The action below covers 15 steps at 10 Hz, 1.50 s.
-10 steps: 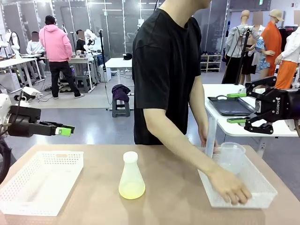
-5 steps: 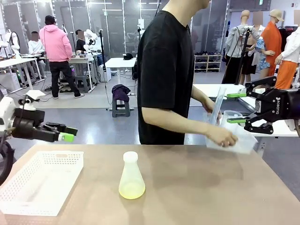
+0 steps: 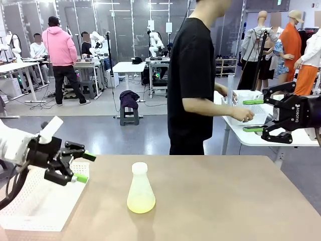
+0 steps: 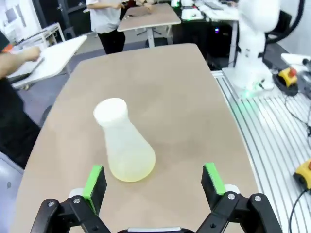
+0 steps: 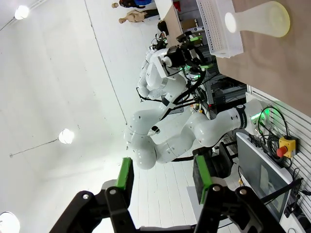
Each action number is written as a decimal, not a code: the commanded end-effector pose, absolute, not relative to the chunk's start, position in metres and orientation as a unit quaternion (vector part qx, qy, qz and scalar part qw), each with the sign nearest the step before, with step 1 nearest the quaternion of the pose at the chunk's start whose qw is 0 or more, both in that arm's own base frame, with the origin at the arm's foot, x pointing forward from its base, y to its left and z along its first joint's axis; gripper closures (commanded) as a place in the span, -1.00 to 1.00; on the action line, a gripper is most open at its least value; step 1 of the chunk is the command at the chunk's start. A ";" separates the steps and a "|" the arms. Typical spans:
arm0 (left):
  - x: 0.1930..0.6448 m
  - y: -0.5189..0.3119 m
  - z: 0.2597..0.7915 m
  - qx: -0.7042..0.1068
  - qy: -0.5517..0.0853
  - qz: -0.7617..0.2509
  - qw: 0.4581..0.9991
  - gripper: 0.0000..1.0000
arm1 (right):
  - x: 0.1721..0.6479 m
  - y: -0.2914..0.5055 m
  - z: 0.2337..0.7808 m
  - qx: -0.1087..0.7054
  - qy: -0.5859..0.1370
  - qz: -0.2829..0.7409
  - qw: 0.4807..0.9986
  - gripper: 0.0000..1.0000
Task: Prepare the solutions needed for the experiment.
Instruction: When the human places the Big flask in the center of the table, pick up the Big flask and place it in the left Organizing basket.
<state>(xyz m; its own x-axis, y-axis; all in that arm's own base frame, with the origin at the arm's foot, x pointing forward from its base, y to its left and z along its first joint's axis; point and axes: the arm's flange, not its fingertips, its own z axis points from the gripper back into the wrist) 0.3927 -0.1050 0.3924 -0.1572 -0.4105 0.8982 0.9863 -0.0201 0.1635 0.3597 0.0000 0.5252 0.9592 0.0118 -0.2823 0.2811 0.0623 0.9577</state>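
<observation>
Change since earlier frame: person has lifted the right-hand basket, with its beaker and cylinder, off the counter and turned to the side table at about 2 o'clock; left arm has swung down and in toward the flask.
Meaning for task: judged, the glassware is out of reach for now, so the flask is the one item the robot can work with; the left arm looks set for an approach.
Counter (image 3: 225,201): tan top, bare on its right half.
Person (image 3: 193,75): black shirt, standing at 1 o'clock beyond the far edge, hands busy at the side table.
White basket (image 3: 35,206): perforated, at 9 o'clock on the counter's left end, nothing visible inside.
Left claw (image 3: 81,166): fingers wide apart, holding nothing, hovering over the basket's near-right corner, aimed toward 3 o'clock.
Right claw (image 3: 254,115): raised at 2 o'clock off the counter, fingers partly apart, nothing between them.
Flask (image 3: 140,189): translucent conical body, white cap, upright near counter centre.
Solutions (image 3: 141,203): shallow pale yellow-green layer in the flask's base.
Flask relative to left claw: in the left wrist view the flask (image 4: 124,145) sits ahead at about 11 o'clock, nearer one green pad (image 4: 95,181), apart from both.
</observation>
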 end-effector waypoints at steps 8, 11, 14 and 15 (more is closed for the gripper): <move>0.405 -0.114 0.377 -0.325 -0.437 -0.613 0.572 -1.00 | 0.359 0.000 0.528 0.681 0.105 -0.091 0.719 -0.26; 0.429 -0.120 0.358 -0.368 -0.428 -0.585 0.583 -1.00 | 0.359 0.000 0.528 0.681 0.105 -0.091 0.719 -0.26; 0.444 -0.131 0.335 -0.400 -0.406 -0.583 0.579 -1.00 | 0.359 0.000 0.528 0.681 0.105 -0.091 0.719 -0.26; 0.449 -0.135 0.329 -0.417 -0.406 -0.580 0.570 -1.00 | 0.359 0.000 0.528 0.681 0.105 -0.091 0.719 -0.26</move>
